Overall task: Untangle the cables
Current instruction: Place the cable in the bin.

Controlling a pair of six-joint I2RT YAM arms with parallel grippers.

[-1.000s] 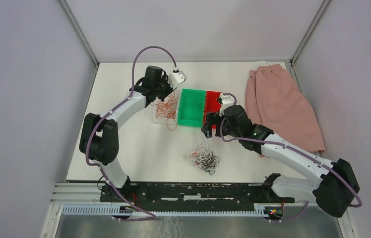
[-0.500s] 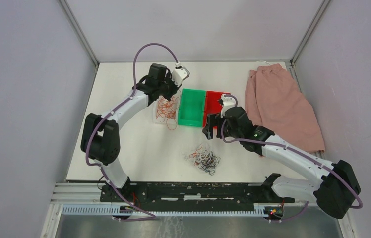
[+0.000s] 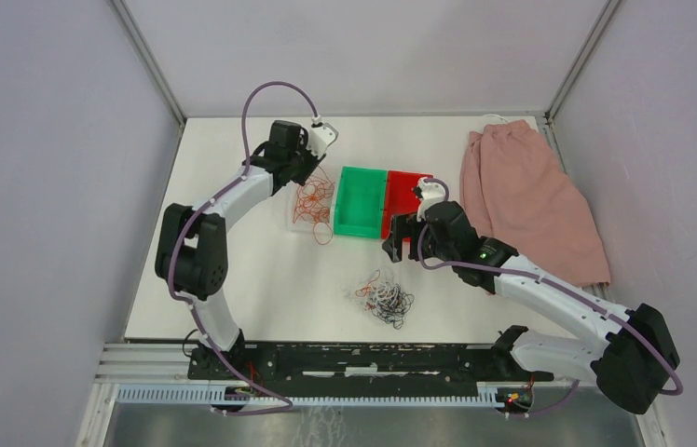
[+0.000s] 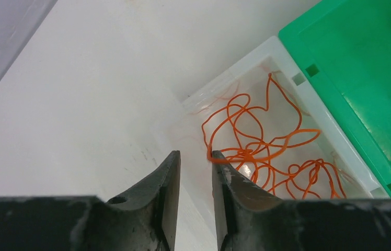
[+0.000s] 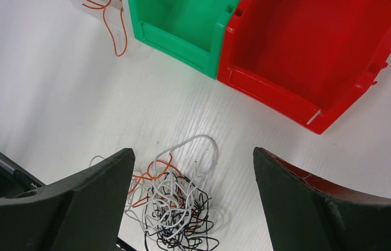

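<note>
On the table, cables, long axis seemingly left-right.

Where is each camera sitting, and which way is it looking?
Top camera: up high behind the arms, facing down at the whole table; the left arm and right arm show.
Left wrist camera: on the left arm, facing down at orange cables in a clear tray; the left pincer shows.
Right wrist camera: on the right arm, facing down at the tangled clump; the wide-open right pincer shows.
Shared: the green bin appears in all three.
</note>
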